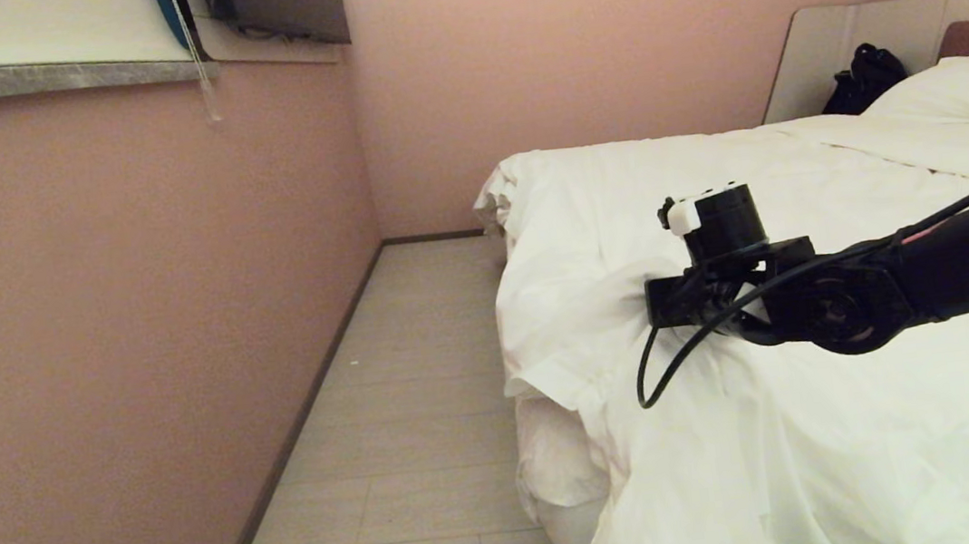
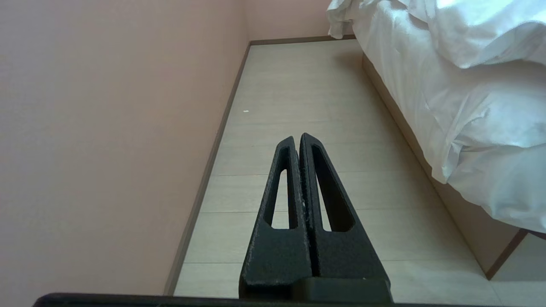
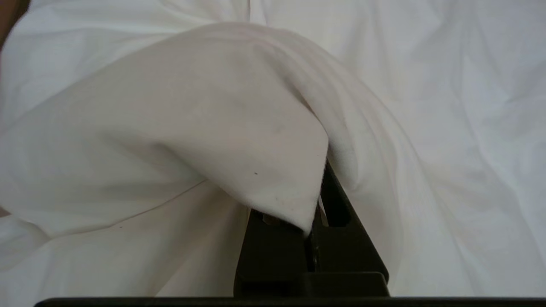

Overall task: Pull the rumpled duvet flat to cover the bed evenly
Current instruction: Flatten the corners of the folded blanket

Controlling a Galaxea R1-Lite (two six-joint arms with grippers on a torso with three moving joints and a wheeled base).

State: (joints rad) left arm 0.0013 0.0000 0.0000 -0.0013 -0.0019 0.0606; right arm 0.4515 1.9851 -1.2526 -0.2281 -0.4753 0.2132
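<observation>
One duvet (image 3: 179, 128), one bed (image 1: 558, 519), one pillow (image 1: 966, 94)

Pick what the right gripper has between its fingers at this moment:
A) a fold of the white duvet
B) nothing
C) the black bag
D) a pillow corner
A: in the right wrist view the right gripper is shut on a bunched fold of the duvet, which drapes over its fingers; the pillow and black bag lie far off by the headboard.
</observation>
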